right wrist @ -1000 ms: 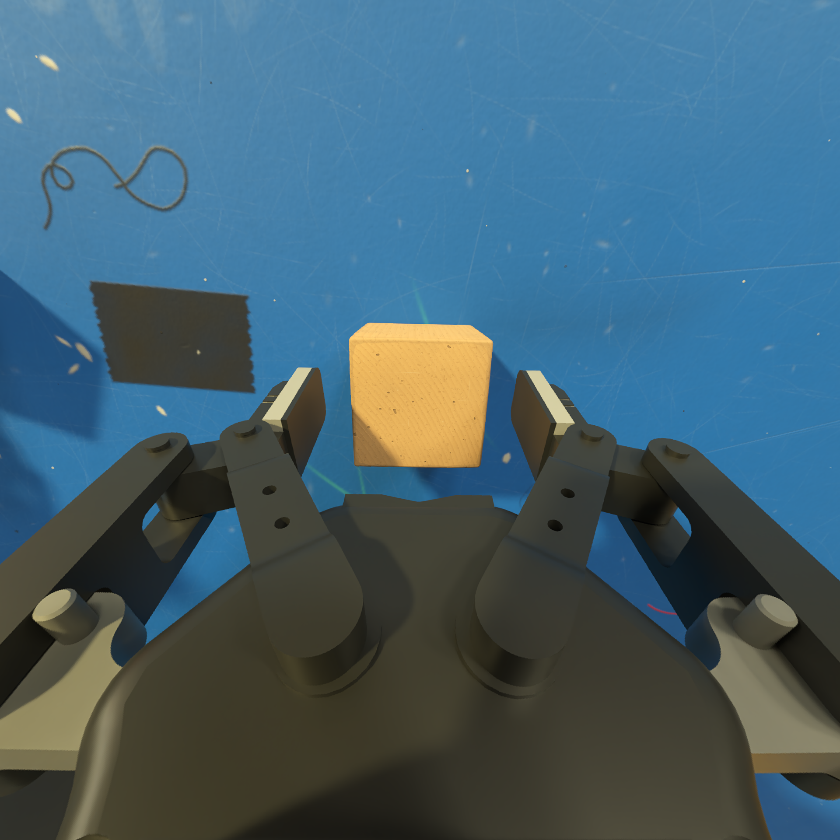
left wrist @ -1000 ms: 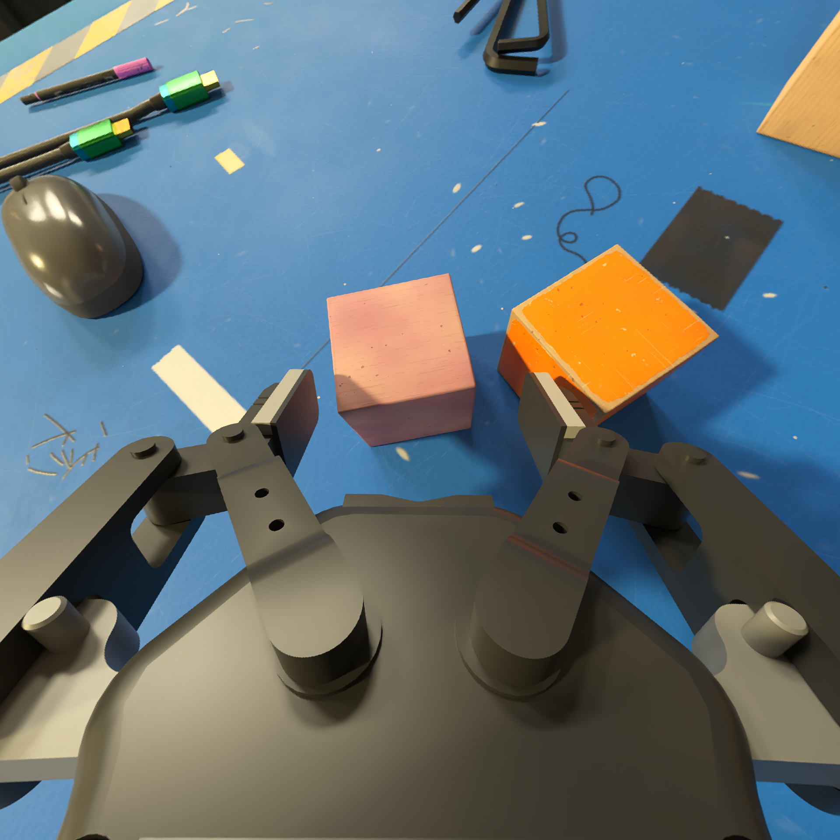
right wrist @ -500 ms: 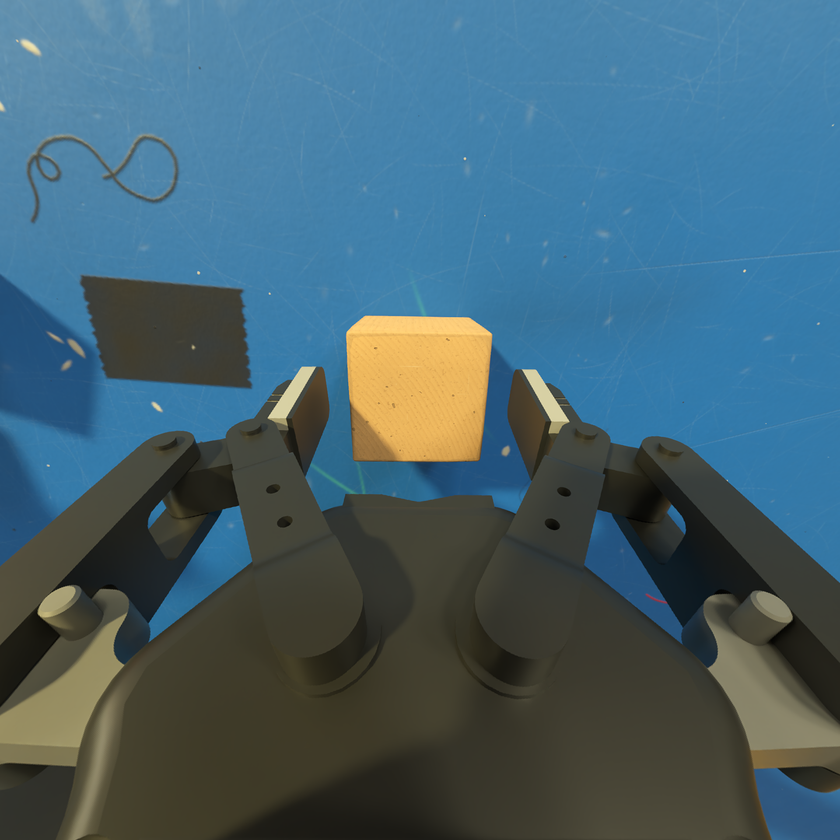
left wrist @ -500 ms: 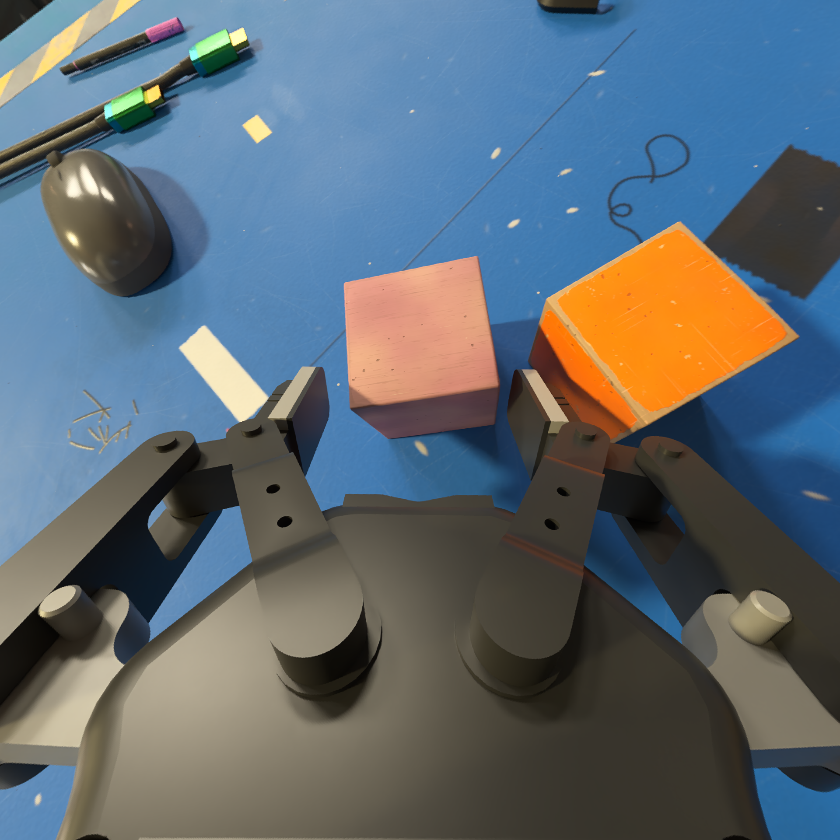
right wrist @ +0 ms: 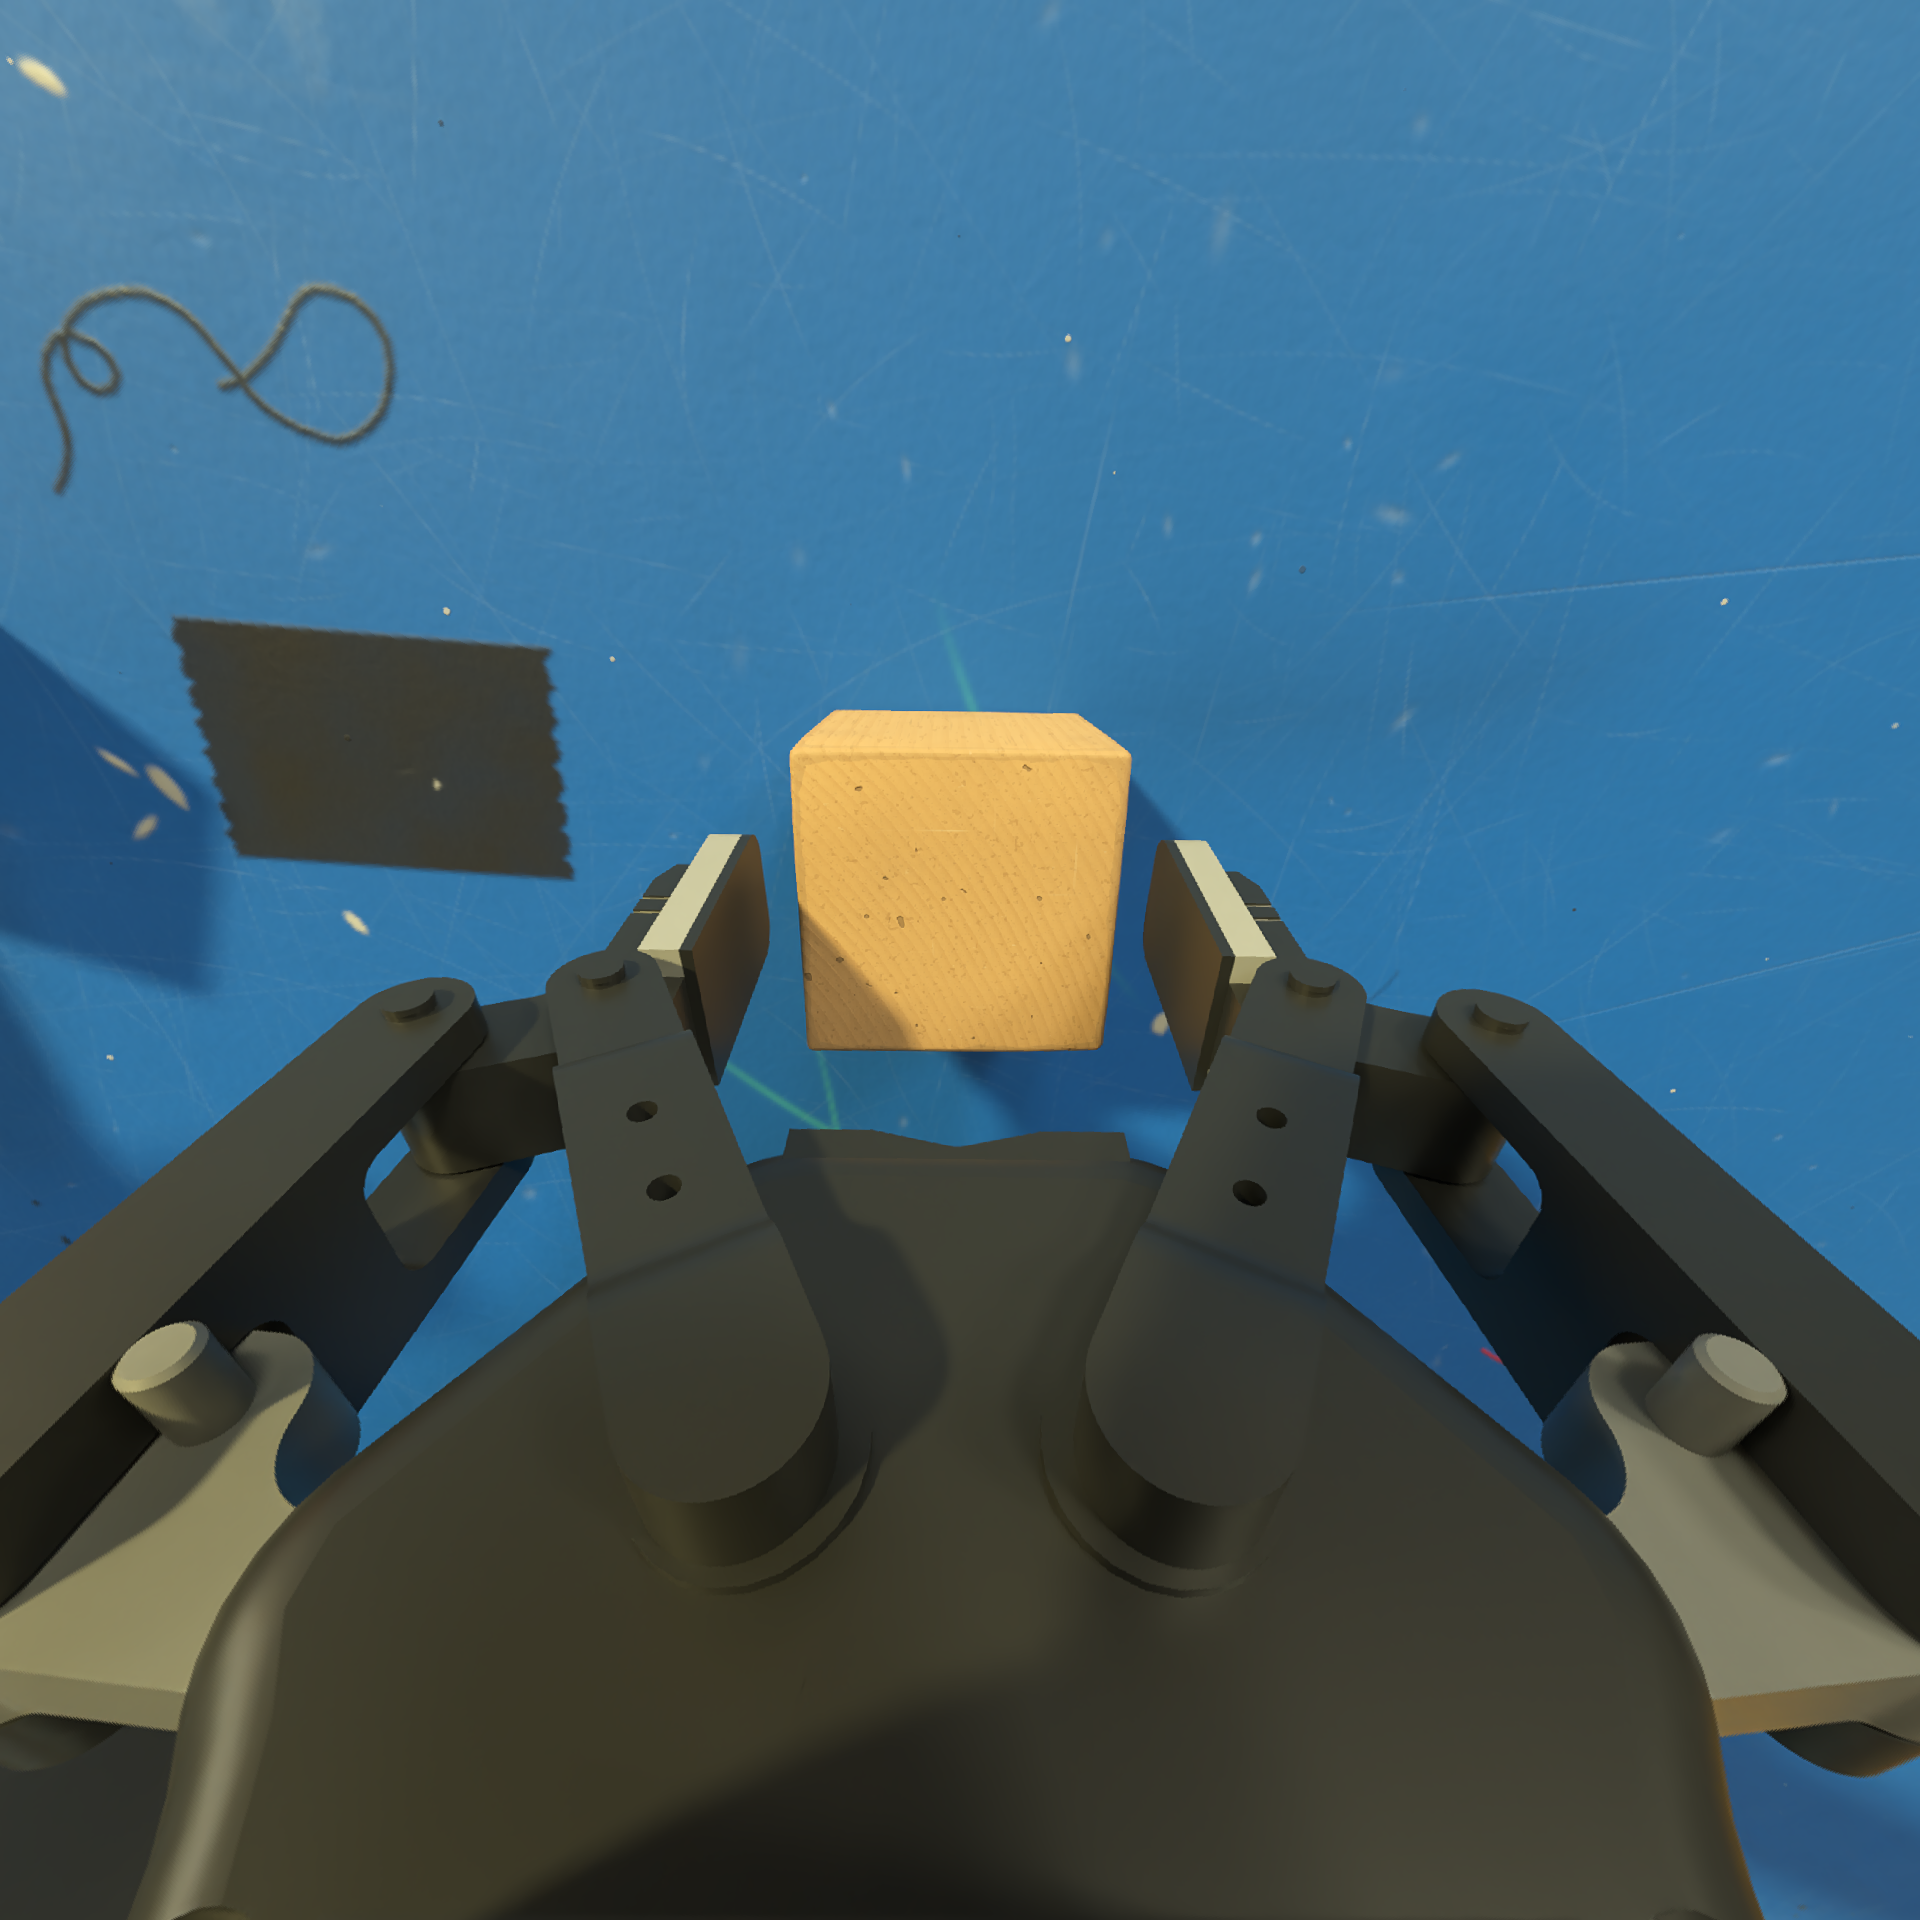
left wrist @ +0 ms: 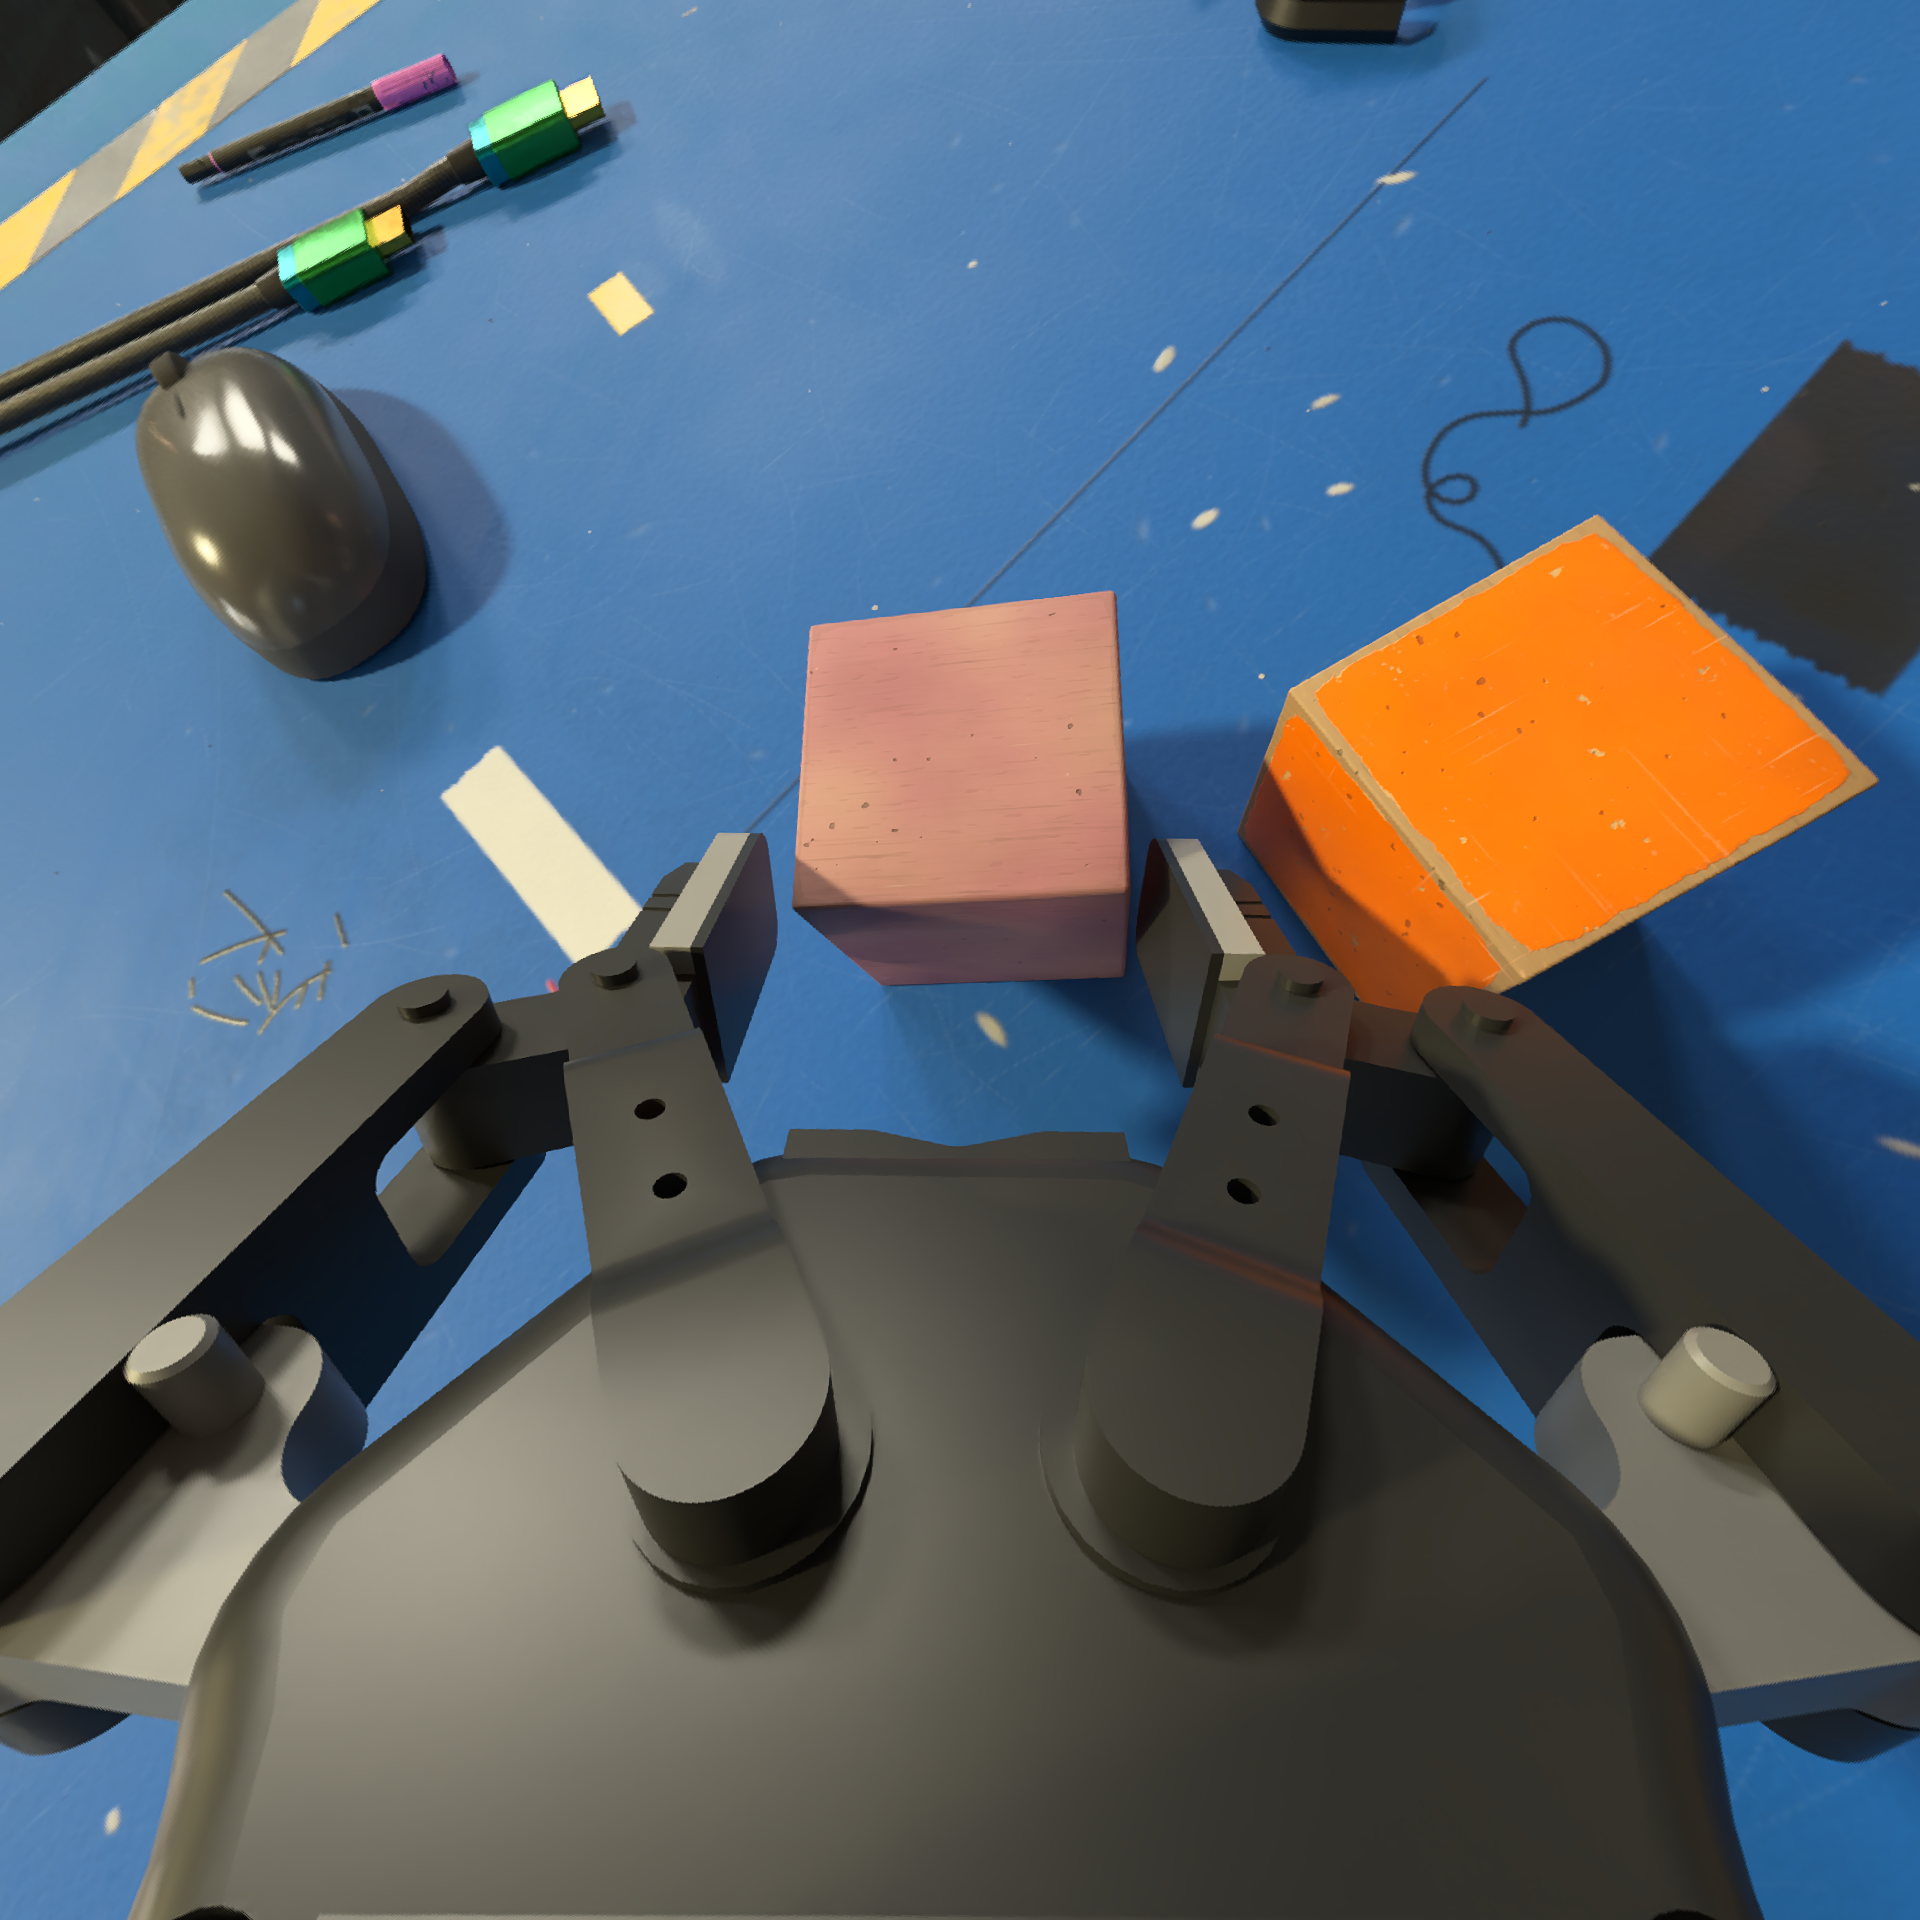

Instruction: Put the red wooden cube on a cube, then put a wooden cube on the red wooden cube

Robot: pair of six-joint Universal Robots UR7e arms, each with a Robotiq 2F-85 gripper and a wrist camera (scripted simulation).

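In the left wrist view, the red wooden cube [left wrist: 961,774], a faded pinkish red, sits on the blue table. My left gripper [left wrist: 961,914] is open, its fingers on either side of the cube's near end, not touching it. A larger orange cube [left wrist: 1548,748] stands just right of it, close to the right finger. In the right wrist view, a plain light wooden cube [right wrist: 956,883] sits on the table. My right gripper [right wrist: 956,935] is open with a finger on each side of it and small gaps.
In the left wrist view, a dark grey computer mouse [left wrist: 275,509], a marker and cables with green plugs [left wrist: 530,130] lie at the far left. A black tape patch [right wrist: 374,748] and a looped string [right wrist: 223,364] lie left of the wooden cube.
Both grippers have come down a little over their cubes. The red cube and the light wooden cube now sit between the open fingers. The red cube has turned slightly; the light wooden cube has not moved.
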